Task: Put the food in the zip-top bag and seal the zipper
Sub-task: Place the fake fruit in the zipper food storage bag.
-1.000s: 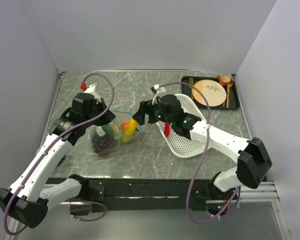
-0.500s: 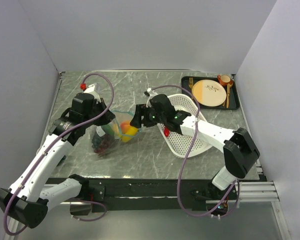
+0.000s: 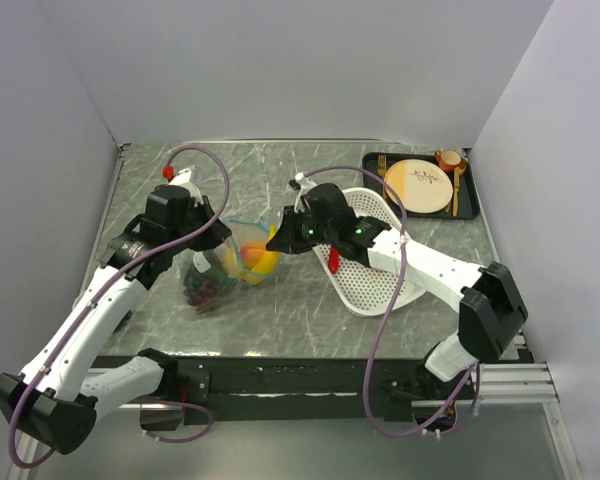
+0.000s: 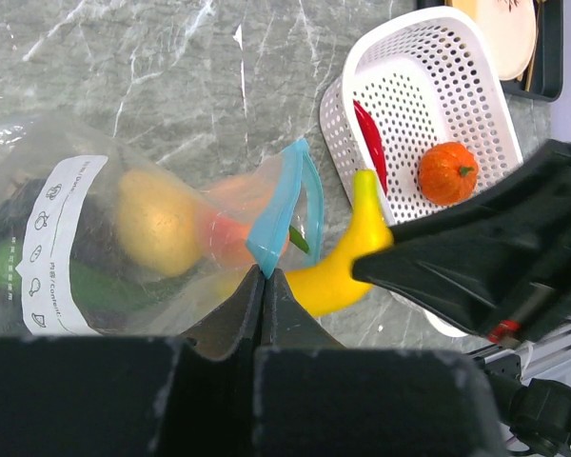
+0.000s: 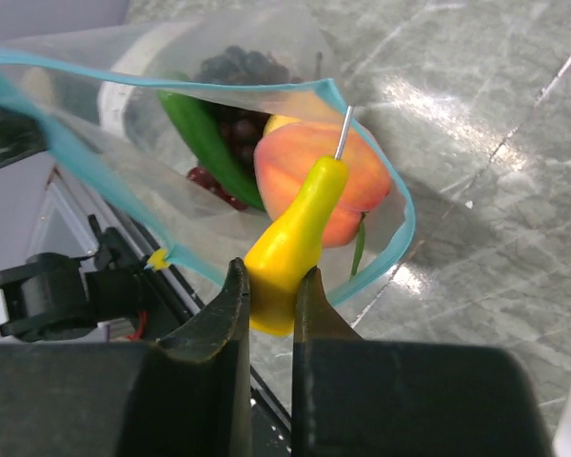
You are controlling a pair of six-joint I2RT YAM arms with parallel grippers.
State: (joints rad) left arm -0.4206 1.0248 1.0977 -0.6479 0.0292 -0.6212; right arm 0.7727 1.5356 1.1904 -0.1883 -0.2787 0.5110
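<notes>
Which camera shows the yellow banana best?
The left wrist view: most of the banana shows, side-on, its end at the zip-top bag. The right wrist view shows it end-on, pinched in the right fingers. The top external view shows just a small yellow patch.

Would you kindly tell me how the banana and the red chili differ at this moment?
The banana is yellow and thick; the chili is red and thin. The banana is held between the fingers of the right gripper; the chili lies untouched. The banana hangs at the mouth of the zip-top bag; the chili rests in the white basket. Both are long toy foods not yet inside the bag.
</notes>
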